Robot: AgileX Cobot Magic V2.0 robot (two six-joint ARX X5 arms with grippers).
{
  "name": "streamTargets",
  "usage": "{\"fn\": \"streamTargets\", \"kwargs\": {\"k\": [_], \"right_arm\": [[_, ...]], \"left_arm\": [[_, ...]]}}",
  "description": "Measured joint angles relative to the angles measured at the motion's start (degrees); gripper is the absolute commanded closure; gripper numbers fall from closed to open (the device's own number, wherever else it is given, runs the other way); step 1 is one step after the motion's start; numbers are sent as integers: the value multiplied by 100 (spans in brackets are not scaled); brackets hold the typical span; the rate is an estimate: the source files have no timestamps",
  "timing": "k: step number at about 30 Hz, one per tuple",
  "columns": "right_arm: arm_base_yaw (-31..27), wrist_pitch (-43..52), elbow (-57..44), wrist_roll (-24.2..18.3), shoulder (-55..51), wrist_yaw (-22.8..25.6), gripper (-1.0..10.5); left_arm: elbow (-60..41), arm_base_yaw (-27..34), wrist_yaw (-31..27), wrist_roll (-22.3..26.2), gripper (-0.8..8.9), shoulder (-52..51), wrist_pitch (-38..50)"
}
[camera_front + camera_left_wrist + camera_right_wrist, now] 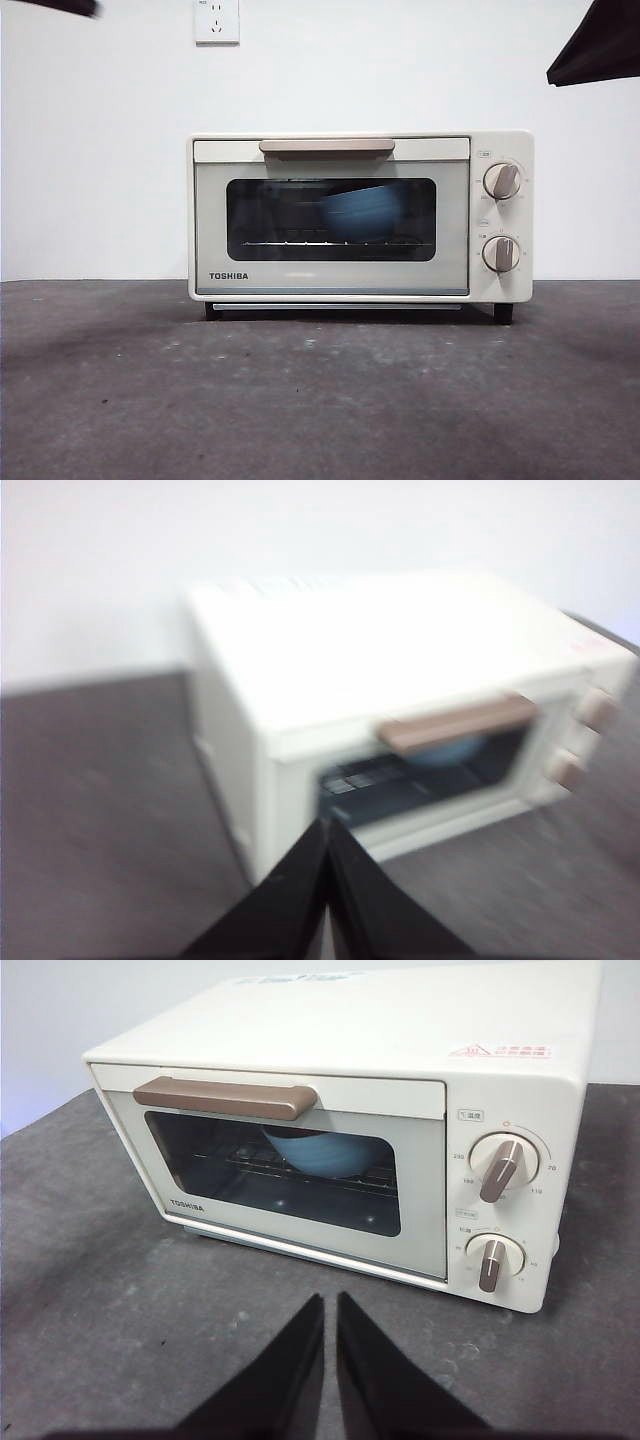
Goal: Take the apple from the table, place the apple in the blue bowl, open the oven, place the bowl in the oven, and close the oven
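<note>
The blue bowl point(362, 214) sits in the oven point(360, 217), apparently on its rack, on the table point(320, 400).

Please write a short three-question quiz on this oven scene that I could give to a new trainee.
1. True or false: the oven door stands open.
2. Where is the blue bowl? A on the table B on the rack inside the oven C on top of the oven
3. Fill in: neither the left gripper nor the right gripper holds ____.

Key: 1 false; 2 B; 3 anything.
</note>
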Motion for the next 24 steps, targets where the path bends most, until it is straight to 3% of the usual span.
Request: {"fn": "streamTargets", "kwargs": {"k": [9,14,24], "right_arm": [[0,0,0,0,0,0,944],[0,0,0,0,0,0,944],[0,0,0,0,0,0,944]], "left_arm": [[-1867,1320,-17,822,806,-1982,577],[-2726,1541,-15,1093,806,-2817,638],[-3993,1613,-15,1117,806,-3790,363]]}}
